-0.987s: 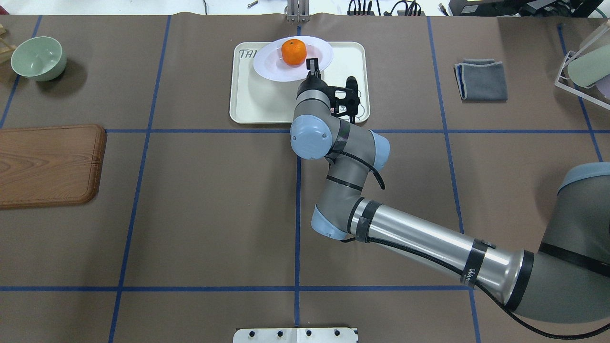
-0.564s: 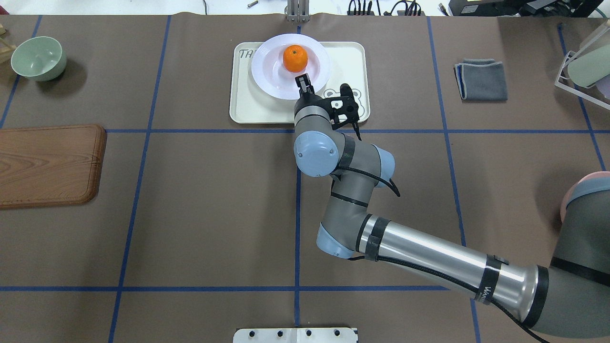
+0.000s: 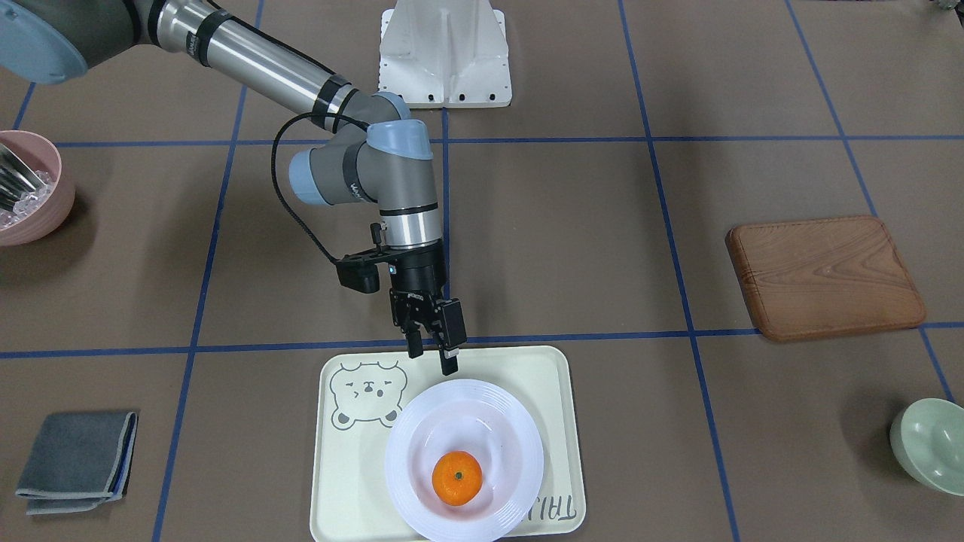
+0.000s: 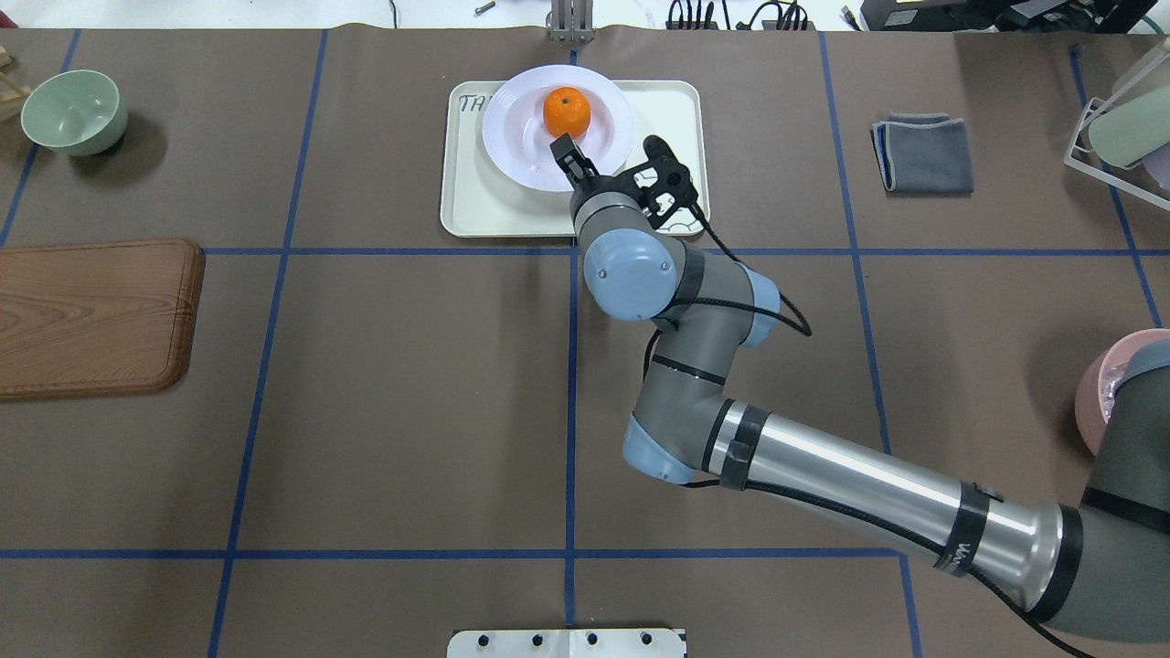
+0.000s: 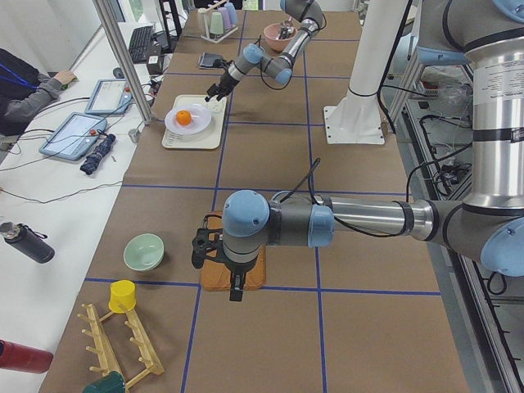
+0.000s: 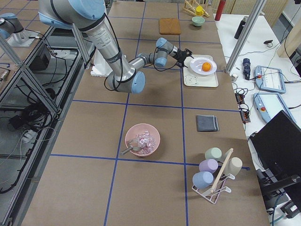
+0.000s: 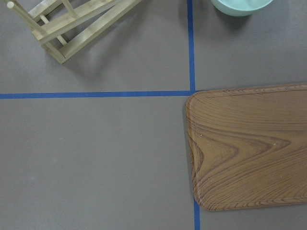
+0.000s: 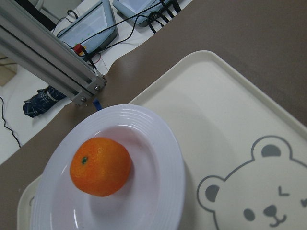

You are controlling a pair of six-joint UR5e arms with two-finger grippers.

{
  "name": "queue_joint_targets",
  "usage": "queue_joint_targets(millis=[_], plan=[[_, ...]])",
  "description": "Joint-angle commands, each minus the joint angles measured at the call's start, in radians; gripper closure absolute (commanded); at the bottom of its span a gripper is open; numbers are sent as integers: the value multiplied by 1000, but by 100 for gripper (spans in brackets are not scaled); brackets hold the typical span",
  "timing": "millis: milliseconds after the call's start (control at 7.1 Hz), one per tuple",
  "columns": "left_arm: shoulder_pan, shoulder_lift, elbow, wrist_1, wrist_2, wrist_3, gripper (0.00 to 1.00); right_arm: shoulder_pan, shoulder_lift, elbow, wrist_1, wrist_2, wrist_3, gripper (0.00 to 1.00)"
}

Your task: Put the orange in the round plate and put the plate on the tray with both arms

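"Where is the orange (image 3: 456, 477)?"

"On the round plate (image 3: 527, 429), on the tray (image 3: 557, 391), bottom middle. My right end effector (image 3: 431, 360) hangs by the rim, open and empty. I think I'm done. Next I lift away."

On the brown surface (image 4: 411, 411) there are 1 orange (image 4: 566, 111), 1 white round plate (image 4: 512, 137) and 1 cream tray (image 4: 475, 206). There are 2 robot arms, the right arm (image 4: 850, 480) and the left arm (image 5: 360, 217), and 1 white base (image 3: 444, 53). There are 2 bowls, 1 pale green bowl (image 4: 73, 111) and 1 pink bowl (image 3: 56, 211). There are also 1 wooden board (image 4: 91, 315), 1 folded grey cloth (image 4: 923, 155), 1 wooden peg rack (image 7: 81, 28) and 1 yellow cup (image 5: 121, 295). A wire rack (image 6: 211, 190) holds pastel cups, too small to count.
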Motion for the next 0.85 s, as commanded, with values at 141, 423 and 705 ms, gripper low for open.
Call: queue_joint_targets(millis=[141,423,705], plan=[[108,-30,2,-15,3,-83,2,227,-165,243,-228,416,-490,0],[117,-10,6,-42,2,-73,2,410,-270,324,-363,620,-816,0],[117,-10,2,-44,0,-73,2,573,-404,325,-405,747,-1155,0]])
